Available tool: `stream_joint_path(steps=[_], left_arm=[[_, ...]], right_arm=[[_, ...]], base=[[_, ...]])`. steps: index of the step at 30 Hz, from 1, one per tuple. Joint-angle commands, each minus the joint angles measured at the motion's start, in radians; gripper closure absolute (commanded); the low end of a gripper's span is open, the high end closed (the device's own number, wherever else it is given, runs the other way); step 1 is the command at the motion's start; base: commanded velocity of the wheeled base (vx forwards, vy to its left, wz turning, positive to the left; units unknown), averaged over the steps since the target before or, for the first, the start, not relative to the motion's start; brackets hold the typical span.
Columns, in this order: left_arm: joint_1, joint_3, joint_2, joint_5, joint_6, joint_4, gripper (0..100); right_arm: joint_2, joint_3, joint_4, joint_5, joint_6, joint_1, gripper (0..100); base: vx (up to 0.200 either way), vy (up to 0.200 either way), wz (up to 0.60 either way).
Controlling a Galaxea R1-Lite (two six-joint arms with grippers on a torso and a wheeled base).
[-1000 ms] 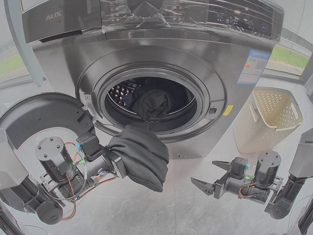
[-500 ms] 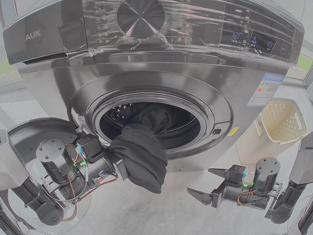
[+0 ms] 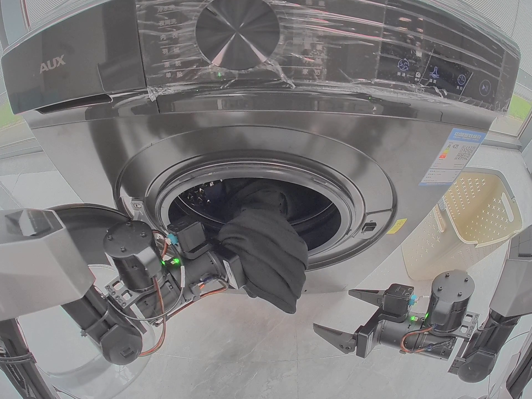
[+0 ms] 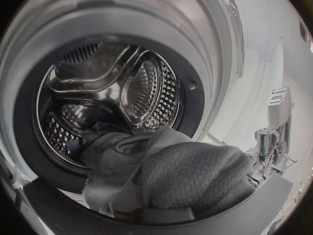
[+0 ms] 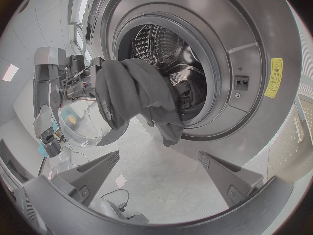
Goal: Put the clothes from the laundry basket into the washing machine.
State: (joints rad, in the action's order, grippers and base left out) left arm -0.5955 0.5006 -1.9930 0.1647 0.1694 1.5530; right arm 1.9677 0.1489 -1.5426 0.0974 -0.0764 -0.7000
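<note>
Garment, black, soft, floppy, bunched at drum mouth, tail hanging below rim. Left gripper clamped on bunched middle, likely best hold. Right gripper below drum mouth, jaws wide, empty.

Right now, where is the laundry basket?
In the head view, the cream laundry basket stands at the right, beside the washing machine, beyond the right gripper.

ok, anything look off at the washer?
Nothing damaged. The garment straddles the door rim: most of it hangs outside, not yet in the drum. Wrinkled film covers the panel.
</note>
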Motion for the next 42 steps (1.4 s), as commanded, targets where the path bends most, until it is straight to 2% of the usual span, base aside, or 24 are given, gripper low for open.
stream_joint_path(steps=[1, 6, 13, 23, 30, 34, 37, 38, 42], left_arm=[[0.02, 0.11, -0.121, 0.024, 0.021, 0.009, 100], [0.034, 0.243, -0.237, 0.015, 0.013, 0.009, 100], [0.028, 0.421, -0.352, 0.01, 0.018, 0.006, 100], [0.054, 0.498, -0.388, 0.001, 0.018, -0.086, 100], [0.056, 0.592, -0.429, -0.019, 0.015, -0.103, 100], [0.065, 0.61, -0.428, -0.016, 0.015, -0.166, 100], [0.065, 0.61, -0.428, -0.016, 0.015, -0.166, 100], [0.069, 0.662, -0.434, -0.017, 0.015, -0.205, 100], [0.068, 0.687, -0.434, -0.008, 0.018, -0.221, 100]], right_arm=[[0.002, 0.0, -0.001, -0.001, 0.0, -0.006, 0], [0.002, 0.0, -0.001, 0.001, 0.0, -0.006, 0], [0.0, 0.003, -0.001, -0.001, -0.002, -0.004, 0], [0.004, 0.001, -0.001, -0.001, -0.002, -0.006, 0], [0.007, 0.001, -0.001, -0.001, -0.002, -0.007, 0], [0.008, 0.0, -0.001, -0.001, -0.003, -0.007, 0], [0.008, 0.0, -0.001, -0.001, -0.003, -0.007, 0], [0.011, 0.0, -0.001, -0.001, -0.003, -0.007, 0], [0.011, -0.002, -0.001, -0.001, -0.005, -0.006, 0]], base=[[0.0, 0.0, 0.0], [0.0, 0.0, 0.0], [0.0, 0.0, 0.0], [0.0, 0.0, 0.0], [0.0, 0.0, 0.0], [0.0, 0.0, 0.0], [0.0, 0.0, 0.0], [0.0, 0.0, 0.0], [0.0, 0.0, 0.0]])
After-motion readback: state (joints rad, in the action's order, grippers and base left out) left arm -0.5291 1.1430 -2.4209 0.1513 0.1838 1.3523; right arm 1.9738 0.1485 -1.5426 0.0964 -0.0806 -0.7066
